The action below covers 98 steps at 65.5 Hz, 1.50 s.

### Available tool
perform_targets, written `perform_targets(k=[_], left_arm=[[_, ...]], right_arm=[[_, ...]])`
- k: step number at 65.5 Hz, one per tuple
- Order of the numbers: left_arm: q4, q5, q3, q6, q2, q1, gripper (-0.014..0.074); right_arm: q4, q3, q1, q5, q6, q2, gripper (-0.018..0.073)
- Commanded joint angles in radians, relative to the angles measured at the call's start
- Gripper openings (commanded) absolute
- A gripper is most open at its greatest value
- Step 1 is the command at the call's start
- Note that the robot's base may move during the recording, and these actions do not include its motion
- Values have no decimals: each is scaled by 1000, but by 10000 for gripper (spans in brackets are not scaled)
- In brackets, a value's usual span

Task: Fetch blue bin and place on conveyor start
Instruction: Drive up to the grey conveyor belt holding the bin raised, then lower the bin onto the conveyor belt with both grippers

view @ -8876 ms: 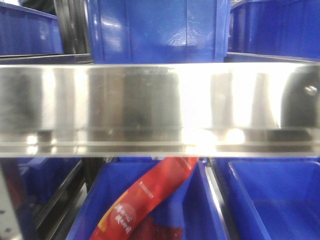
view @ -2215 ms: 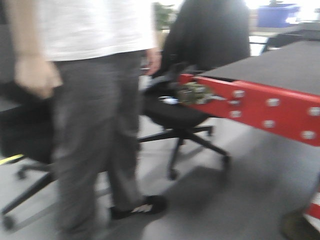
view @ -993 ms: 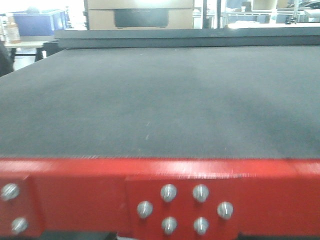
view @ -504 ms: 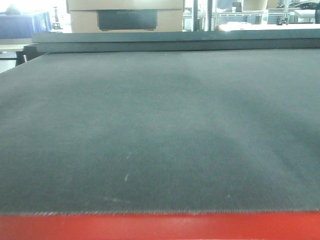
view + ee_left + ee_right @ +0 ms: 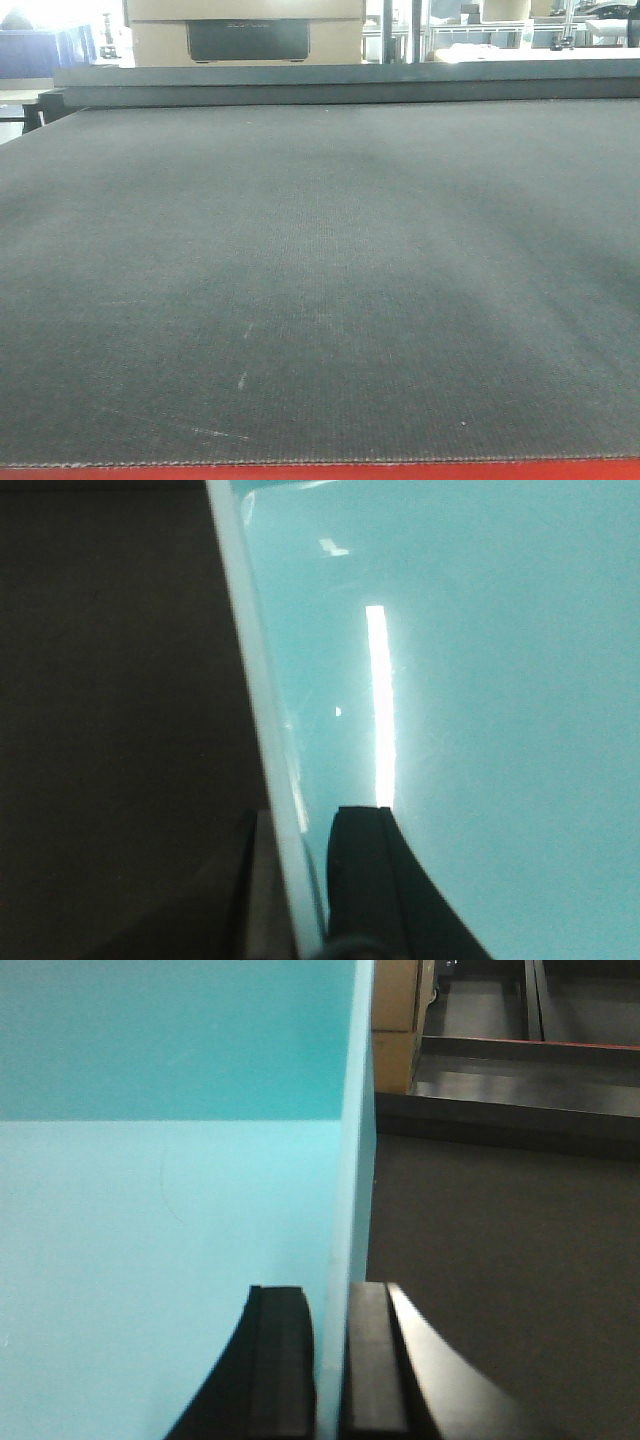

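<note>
Blue bin (image 5: 150, 1210) rim clamped between right fingers (image 5: 280, 1360)

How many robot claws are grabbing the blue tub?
2. The left gripper pinches the left wall of the blue bin, one finger inside and one outside. The right gripper pinches its right wall the same way.

1. The conveyor start (image 5: 320, 260) is a wide, flat, dark grey belt with a fine weave.
2. A thin red strip (image 5: 400, 474) runs along its near edge.
3. Pale scuff marks (image 5: 243, 380) sit near that edge, left of centre.
4. A dark raised ledge (image 5: 300, 85) bounds the far edge.
5. The blue bin (image 5: 150, 1210) is over the belt; contact cannot be told.
</note>
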Motion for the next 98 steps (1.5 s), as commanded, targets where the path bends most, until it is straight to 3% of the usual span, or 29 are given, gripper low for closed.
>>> perform_targets(k=[1,47,70,87,98], left_arm=[[6,-49,-6,18,-8,1,-111],[6,-49,-6,18,-8,1,-111],[6,-129,-6,18,-8,1,-111],[4,-64,1,18,-10,1,-111],[4,-56,86,18,-6,1,-111]], right_arm=[[5,-9,-1,-47,-7,-17,-153],[5,-9,-1,-47,-7,-17,-153],[27,-9,-1,-47,-7,-17,-153],[32,-46,-1,332,-7,-18,-153],[32,25,-1,421,-7,-2,-153]])
